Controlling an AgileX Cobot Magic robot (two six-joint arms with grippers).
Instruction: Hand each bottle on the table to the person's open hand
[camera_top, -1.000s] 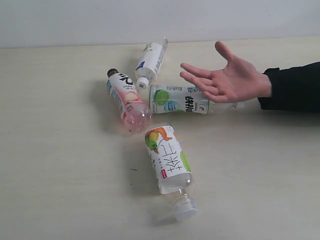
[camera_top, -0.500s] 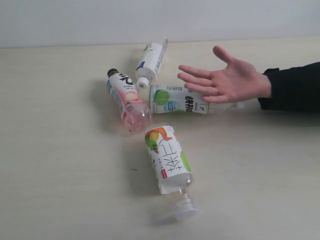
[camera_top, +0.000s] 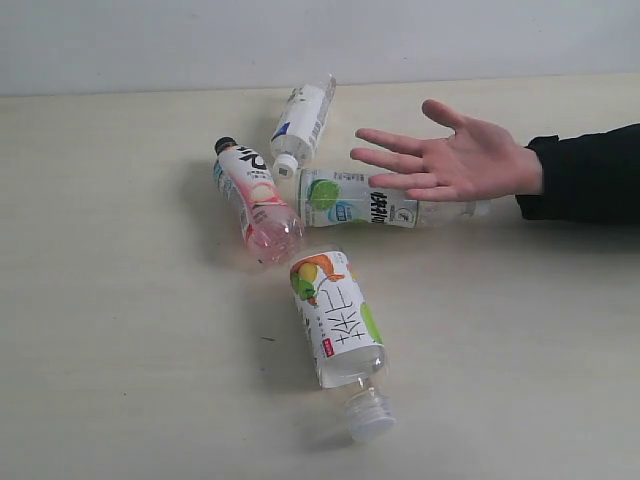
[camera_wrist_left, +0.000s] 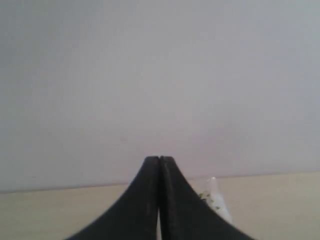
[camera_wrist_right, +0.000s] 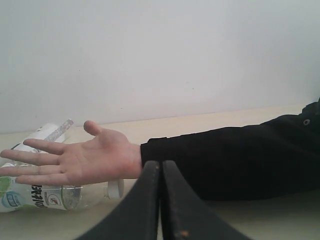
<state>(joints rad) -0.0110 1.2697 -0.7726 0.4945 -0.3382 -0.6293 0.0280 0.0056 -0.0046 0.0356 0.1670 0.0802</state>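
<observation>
Four bottles are seen lying on their sides on the table (camera_top: 110, 350) in the exterior view, close together near the middle. In the pink bottle (camera_top: 255, 205), which has a black cap, a pink liquid is visible at the bottom end. The blue-marked bottle (camera_top: 303, 125), the lime bottle (camera_top: 360, 198) and the fruit bottle (camera_top: 337, 320) look clear, and how full they are cannot be told. The white cap of the fruit bottle is turned toward the near edge of the table. The cap of the blue-marked bottle is placed just beside the pink bottle and the bottom of the lime bottle.

The open hand (camera_top: 455, 160) is held palm up over the cap end of the lime bottle, with a black sleeve (camera_top: 590, 175) behind it. Whether the bottle is touched cannot be told.

No gripper is shown in the exterior view. In the left wrist view the left gripper (camera_wrist_left: 159, 159) is seen with its two fingers pressed together and nothing between them; only the wall (camera_wrist_left: 160, 75) and a small blurred piece of one bottle are shown beyond it. In the right wrist view the right gripper (camera_wrist_right: 160, 162) is likewise closed on nothing, and the open hand (camera_wrist_right: 80, 160) is seen from the side with the lime bottle (camera_wrist_right: 40, 195) beneath it.
</observation>
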